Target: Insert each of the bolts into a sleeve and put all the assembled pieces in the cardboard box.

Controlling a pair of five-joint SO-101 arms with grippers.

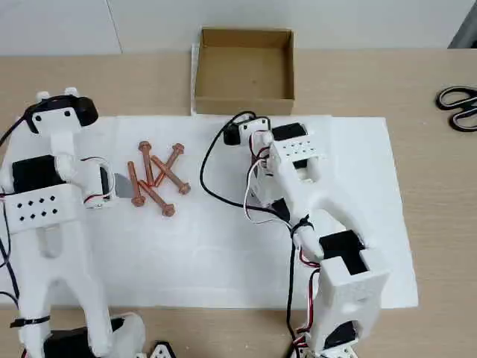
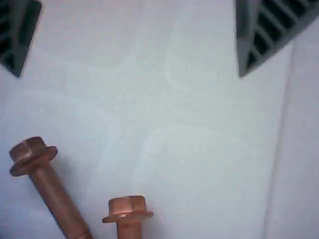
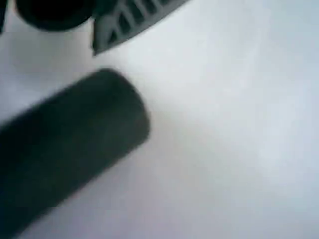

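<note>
Several copper bolts [image 1: 156, 179] lie in a loose pile on the white sheet [image 1: 223, 246], left of centre. My left gripper [image 1: 112, 185] hangs just left of the pile, open, with nothing between its fingertips [image 2: 259, 35]. Below it the heads of two bolts [image 2: 34, 152] [image 2: 127, 209] rest on the sheet. A dark cylindrical sleeve [image 3: 70, 144] lies on the white sheet right under my right gripper [image 1: 259, 179], which is low over the middle of the sheet beneath its own arm. The cardboard box [image 1: 244, 101] stands open at the back centre.
Black scissors [image 1: 458, 108] lie on the wooden table at the far right. A black cable [image 1: 216, 190] loops over the sheet between the bolts and the right arm. The sheet's front right part is bare.
</note>
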